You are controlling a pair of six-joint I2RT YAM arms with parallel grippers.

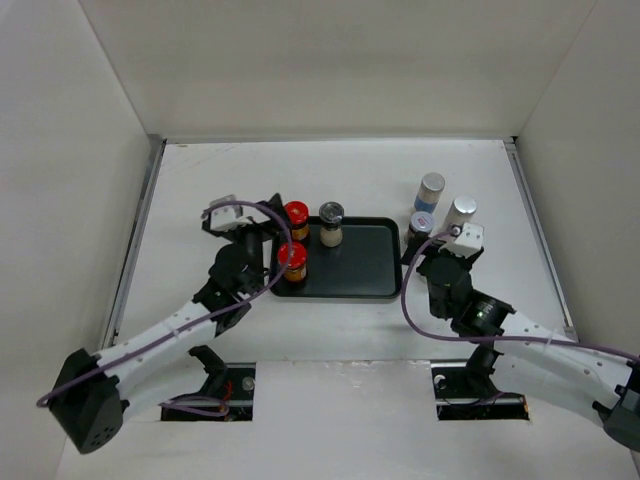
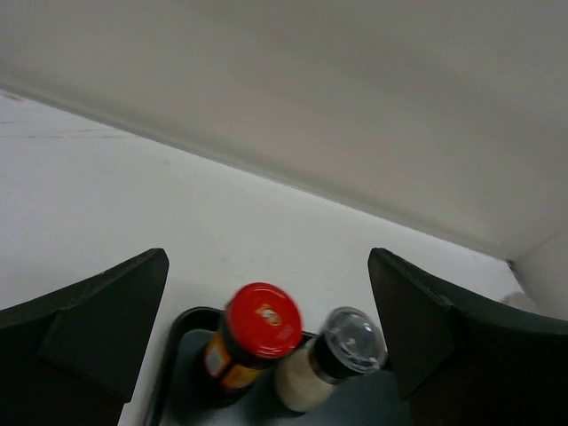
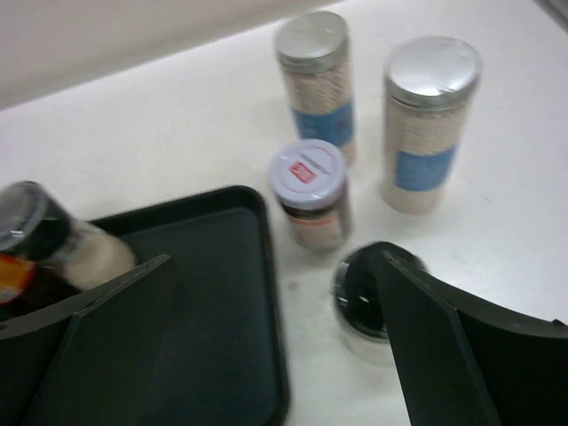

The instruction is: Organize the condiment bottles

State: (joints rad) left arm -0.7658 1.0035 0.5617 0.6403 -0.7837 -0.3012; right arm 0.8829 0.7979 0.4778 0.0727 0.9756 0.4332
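Both tools released, with the condiment bottles split between tray and tabletop.

The left tool [image 2: 268, 259] stood with its jaws spread wide and nothing between them, just off the left edge of the black tray [image 1: 365, 268]. Along that edge stood the far red-lidded jar [image 1: 295, 214], at the tray's far-left corner, and the near red-lidded jar [image 1: 292, 258], toward its near-left corner. A clear-capped pale jar [image 1: 331, 225] stood just beside the far one, along the tray's far edge. The right tool [image 3: 275, 257] hung by the tray's right edge, jaws wide apart and empty. On the tabletop [image 1: 200, 180] right of the tray stood two tall silver-capped bottles [image 3: 311, 80] [image 3: 432, 124], with a pale-lidded jar [image 3: 308, 191] nearer the tray. A blurred black-lidded jar [image 3: 359, 302] was partly hidden by one finger of the right tool.
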